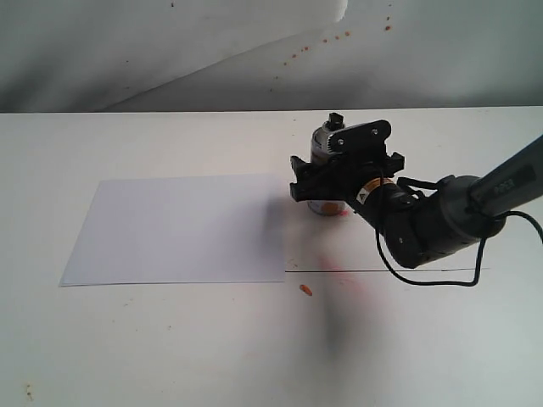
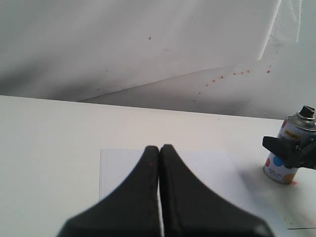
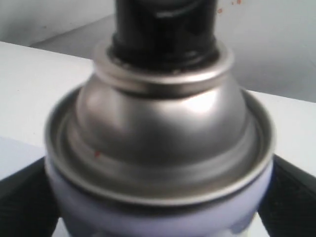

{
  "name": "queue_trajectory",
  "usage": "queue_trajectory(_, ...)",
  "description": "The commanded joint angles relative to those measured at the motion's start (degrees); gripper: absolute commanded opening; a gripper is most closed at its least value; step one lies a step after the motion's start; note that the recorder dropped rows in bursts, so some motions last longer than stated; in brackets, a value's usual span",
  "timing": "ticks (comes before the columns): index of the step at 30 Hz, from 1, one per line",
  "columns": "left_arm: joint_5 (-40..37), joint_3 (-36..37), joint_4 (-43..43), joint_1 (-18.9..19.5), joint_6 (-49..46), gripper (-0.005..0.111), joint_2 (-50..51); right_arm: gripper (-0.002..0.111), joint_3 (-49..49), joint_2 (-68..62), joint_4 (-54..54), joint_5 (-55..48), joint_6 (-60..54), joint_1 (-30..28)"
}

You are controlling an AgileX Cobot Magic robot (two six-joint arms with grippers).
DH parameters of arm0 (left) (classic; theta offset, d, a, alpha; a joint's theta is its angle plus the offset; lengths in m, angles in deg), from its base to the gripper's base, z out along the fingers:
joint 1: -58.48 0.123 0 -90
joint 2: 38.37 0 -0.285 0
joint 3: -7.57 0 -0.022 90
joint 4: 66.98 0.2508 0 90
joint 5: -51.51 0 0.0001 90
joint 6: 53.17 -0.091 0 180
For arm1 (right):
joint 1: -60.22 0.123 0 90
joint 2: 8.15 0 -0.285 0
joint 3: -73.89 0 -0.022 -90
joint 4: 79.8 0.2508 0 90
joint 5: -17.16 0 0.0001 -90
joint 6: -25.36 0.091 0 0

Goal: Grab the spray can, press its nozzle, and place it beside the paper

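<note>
The spray can (image 1: 321,142) stands upright on the table just right of the paper (image 1: 178,229), with its black nozzle (image 1: 334,119) on top. My right gripper (image 1: 327,165) reaches in from the right, one finger on each side of the can's body. In the right wrist view the can's silver shoulder (image 3: 158,148) and nozzle (image 3: 165,29) fill the frame. The dark fingers (image 3: 296,197) flank the can, and a thin light strip shows between one finger and the can. The left wrist view shows the can (image 2: 286,160) off to the right of the paper (image 2: 128,168), and my left gripper (image 2: 159,148) shut and empty above the paper.
A thin black line (image 1: 382,271) runs across the table right of the paper's near corner. An orange speck (image 1: 306,290) and a faint pink stain (image 1: 339,264) lie near it. A white backdrop sheet with red spatter (image 1: 327,41) hangs behind the table.
</note>
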Motion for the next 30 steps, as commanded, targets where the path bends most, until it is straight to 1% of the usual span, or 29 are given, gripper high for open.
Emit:
queue_trajectory(1,-0.13,0.15,-0.72,0.08,0.1,0.0,-0.17,0.087,0.33,2.27,-0.39,-0.79,-3.32,0.0)
queue_trajectory(5,-0.13,0.15,-0.72,0.08,0.1,0.0,-0.17,0.087,0.33,9.95,-0.69,-1.06,-5.18,0.0)
queue_trajectory(9,-0.13,0.15,-0.72,0.08,0.1,0.0,-0.17,0.087,0.33,22.87,-0.69,-1.3,-10.58,0.0)
queue_trajectory(10,-0.13,0.15,-0.72,0.08,0.1,0.0,-0.17,0.087,0.33,27.04,-0.69,-2.65,-10.66,0.0)
queue_trajectory(14,-0.13,0.15,-0.72,0.08,0.1,0.0,-0.17,0.087,0.33,35.65,-0.69,-7.9,-10.66,0.0)
queue_trajectory(17,-0.13,0.15,-0.72,0.08,0.1,0.0,-0.17,0.084,0.33,41.4,-0.31,-16.47,-9.1,0.0)
queue_trajectory(18,-0.13,0.15,-0.72,0.08,0.1,0.0,-0.17,0.079,0.33,43.01,-0.2,-19.87,-8.22,0.0)
queue_trajectory(19,-0.13,0.15,-0.72,0.08,0.1,0.0,-0.17,0.072,0.33,44.52,0.59,-23.49,-7.49,0.0)
queue_trajectory(22,-0.13,0.15,-0.72,0.08,0.1,0.0,-0.17,0.036,0.33,48.53,4.4,-33.33,-7.02,0.0)
queue_trajectory(24,-0.13,0.15,-0.72,0.08,0.1,0.0,-0.17,0.016,0.33,50.5,4.87,-36.95,-7.02,0.0)
queue_trajectory(26,-0.13,0.15,-0.72,0.08,0.1,0.0,-0.17,0.0,0.33,52.24,4.87,-38.25,-7.02,0.0)
queue_trajectory(30,-0.13,0.15,-0.72,0.08,0.1,0.0,-0.17,0.0,0.33,55.1,5.27,-38.46,-6.73,0.0)
